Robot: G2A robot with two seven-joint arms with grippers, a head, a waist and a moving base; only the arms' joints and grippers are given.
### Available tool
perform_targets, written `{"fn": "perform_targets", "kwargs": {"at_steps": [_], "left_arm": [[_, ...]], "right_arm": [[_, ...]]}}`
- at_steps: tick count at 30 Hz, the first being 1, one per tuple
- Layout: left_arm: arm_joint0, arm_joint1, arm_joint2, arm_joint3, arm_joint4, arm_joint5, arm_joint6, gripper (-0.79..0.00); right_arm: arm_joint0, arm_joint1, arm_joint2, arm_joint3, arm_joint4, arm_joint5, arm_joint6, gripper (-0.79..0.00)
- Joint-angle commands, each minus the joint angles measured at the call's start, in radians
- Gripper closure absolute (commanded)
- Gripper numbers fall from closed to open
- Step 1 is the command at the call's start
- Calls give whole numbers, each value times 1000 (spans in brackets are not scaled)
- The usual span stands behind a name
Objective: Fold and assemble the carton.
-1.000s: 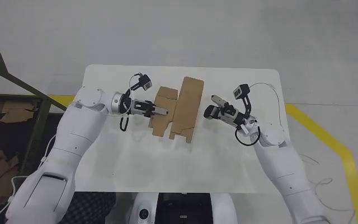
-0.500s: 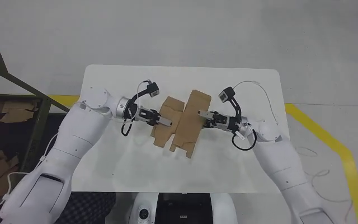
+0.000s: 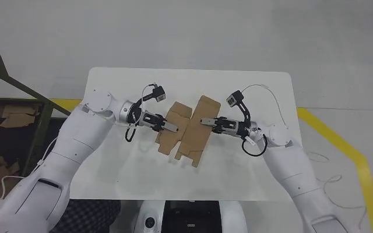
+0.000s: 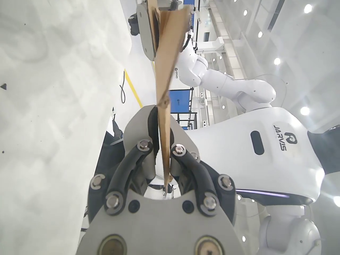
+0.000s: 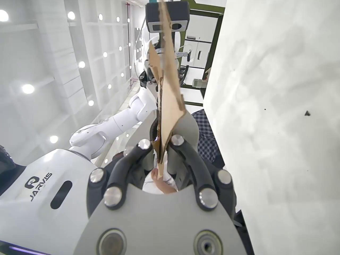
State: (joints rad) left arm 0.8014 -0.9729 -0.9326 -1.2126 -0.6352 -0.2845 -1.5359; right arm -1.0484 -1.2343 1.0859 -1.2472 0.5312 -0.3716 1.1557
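Presently, carton status: the carton [image 3: 195,131] is a flat cardboard blank. No wall stands up and no flap is tucked.
Progress: judged early. The blank is off the counter [image 3: 245,169] and gripped on two sides, which is the only step that shows as done.
Work left: squaring the panels into a tube, folding the flaps and closing them all appear outstanding.
Carton location: centre of the top view frame, between the two arms and apart from the counter surface.
Left gripper: the left gripper [image 3: 169,124] pinches the carton's edge at centre-left of the top view. In the left wrist view the left gripper [image 4: 162,134] has its fingers pressed onto the board [image 4: 166,80], which runs edge-on up the middle of the frame.
Right gripper: the right gripper [image 3: 205,122] pinches the opposite panel just right of centre. In the right wrist view the right gripper [image 5: 166,139] clamps the board [image 5: 168,107], again edge-on.
Carton relative to grippers: it spans the gap between them, and each gripper bites only a margin, so the middle hangs unsupported.
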Motion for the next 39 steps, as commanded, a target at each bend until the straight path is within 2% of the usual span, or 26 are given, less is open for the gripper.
{"fn": "perform_targets", "kwargs": {"at_steps": [1, 5, 8, 10, 12, 16, 24, 29, 39], "left_arm": [[-2, 0, -9, 17, -38, -4, 4, -785], [-4, -4, -33, 55, -104, -36, 36, -785], [1, -7, -53, 80, -132, -70, 76, -785], [8, -7, -67, 88, -128, -74, 132, -785], [17, -6, -78, 89, -105, -39, 217, -785], [36, -2, -99, 34, -69, 26, 335, -785], [95, 7, -122, -105, 35, 61, 430, -785], [123, 6, -121, -140, 67, 82, 471, -785], [136, -5, -122, -141, 77, 79, 526, -785]], "right_arm": [[-3, -1, 2, 0, 20, -3, -3, 0], [-23, -1, 22, -12, 65, -18, -56, 0], [-52, 2, 48, -35, 58, -28, -149, 0], [-77, 4, 65, -60, 30, -31, -224, 0], [-105, 7, 80, -95, -28, -26, -323, 0], [-163, 9, 90, -177, -109, 3, -464, 0], [-245, 7, 80, -308, -258, 82, -676, 0], [-261, 1, 64, -334, -264, 105, -734, 0], [-263, -9, 48, -333, -264, 99, -777, 0]]}}
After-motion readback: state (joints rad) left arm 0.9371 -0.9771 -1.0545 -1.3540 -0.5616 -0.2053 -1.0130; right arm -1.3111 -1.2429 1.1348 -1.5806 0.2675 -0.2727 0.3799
